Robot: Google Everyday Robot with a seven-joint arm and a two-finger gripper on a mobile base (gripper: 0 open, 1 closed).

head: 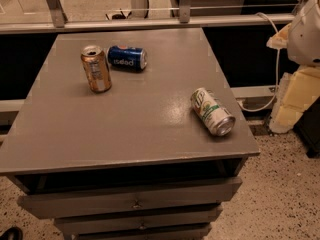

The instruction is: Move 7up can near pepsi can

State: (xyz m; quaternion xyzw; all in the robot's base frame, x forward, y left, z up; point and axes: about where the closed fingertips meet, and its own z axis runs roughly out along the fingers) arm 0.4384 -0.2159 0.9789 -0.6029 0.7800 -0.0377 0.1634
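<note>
The 7up can [212, 111], white and green with silver ends, lies on its side near the right front of the grey cabinet top [140, 114]. The pepsi can [127, 57], dark blue with white lettering, lies on its side at the back left. The two cans are far apart. My gripper is in view. It shows with a white part of my arm [306, 29] at the upper right edge, off to the right of the cabinet and away from both cans.
An orange-gold can [96, 68] stands upright just left of the pepsi can, almost touching it. Drawers [135, 199] sit below the top. My gripper's yellow fingers and a white cable [272, 59] are to the right. A metal rail [150, 23] runs behind.
</note>
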